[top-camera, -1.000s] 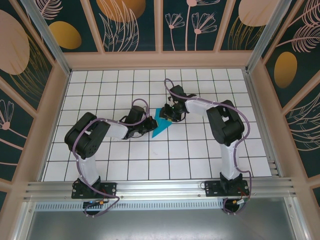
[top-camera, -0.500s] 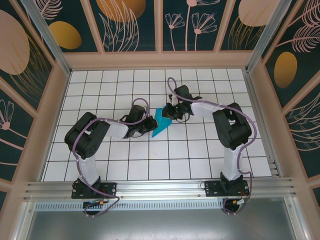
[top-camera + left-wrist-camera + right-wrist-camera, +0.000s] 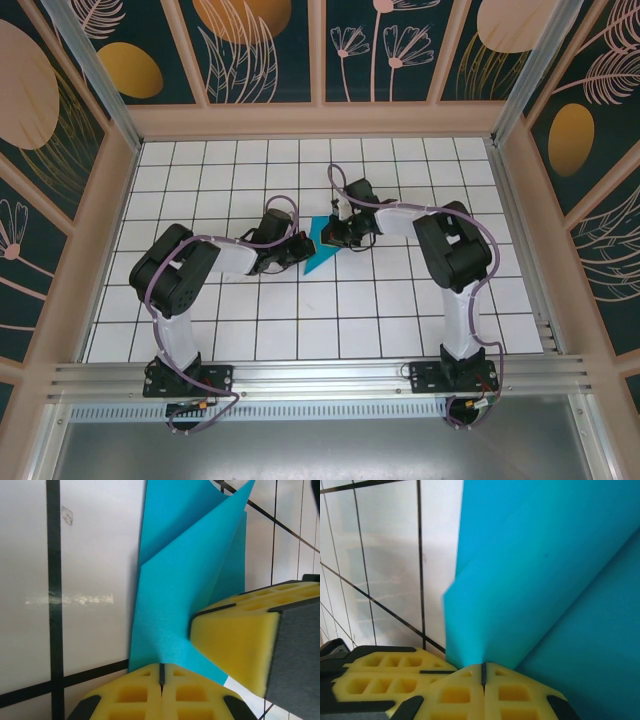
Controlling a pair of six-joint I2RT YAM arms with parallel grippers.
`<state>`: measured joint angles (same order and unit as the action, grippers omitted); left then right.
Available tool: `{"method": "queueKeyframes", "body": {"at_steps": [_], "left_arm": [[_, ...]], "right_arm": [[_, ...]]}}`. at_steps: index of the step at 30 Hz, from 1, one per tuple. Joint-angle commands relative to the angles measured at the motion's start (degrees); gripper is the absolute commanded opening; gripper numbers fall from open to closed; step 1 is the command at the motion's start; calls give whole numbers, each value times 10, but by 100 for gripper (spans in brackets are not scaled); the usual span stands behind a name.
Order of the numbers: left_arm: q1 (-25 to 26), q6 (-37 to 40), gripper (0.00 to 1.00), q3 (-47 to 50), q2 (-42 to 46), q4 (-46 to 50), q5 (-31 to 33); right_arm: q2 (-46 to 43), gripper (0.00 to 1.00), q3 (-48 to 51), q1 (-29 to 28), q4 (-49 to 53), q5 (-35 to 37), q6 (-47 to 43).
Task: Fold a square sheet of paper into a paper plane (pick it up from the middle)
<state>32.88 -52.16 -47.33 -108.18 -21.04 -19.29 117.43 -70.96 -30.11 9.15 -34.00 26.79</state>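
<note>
A robotics lab test cell. 2 robot arms, left arm (image 3: 172,285) and right arm (image 3: 455,258), are bolted to an aluminium rail (image 3: 320,378) along the near edge of a white tabletop (image 3: 380,320) ruled in a black grid. Wood-framed wall panels (image 3: 270,45) printed with leaves and flowers, and aluminium corner posts (image 3: 90,70), box it in.

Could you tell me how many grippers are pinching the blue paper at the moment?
2. The left gripper is shut on the folded blue paper at its left side. The right gripper is shut on it near the middle.
</note>
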Motion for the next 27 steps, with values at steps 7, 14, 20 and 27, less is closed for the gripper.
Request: {"method": "queueKeyframes", "body": {"at_steps": [7,14,20,27], "left_arm": [[-2,16,0,11,-45,93,38],[-2,26,0,11,-49,96,32],[-2,31,0,10,-49,99,31],[-2,37,0,8,-51,105,34]], "right_arm": [[24,1,-9,10,1,32,-12],[33,1,-40,29,1,69,2],[-5,0,-17,21,-35,26,-13],[18,0,-16,1,-31,-24,-33]]}}
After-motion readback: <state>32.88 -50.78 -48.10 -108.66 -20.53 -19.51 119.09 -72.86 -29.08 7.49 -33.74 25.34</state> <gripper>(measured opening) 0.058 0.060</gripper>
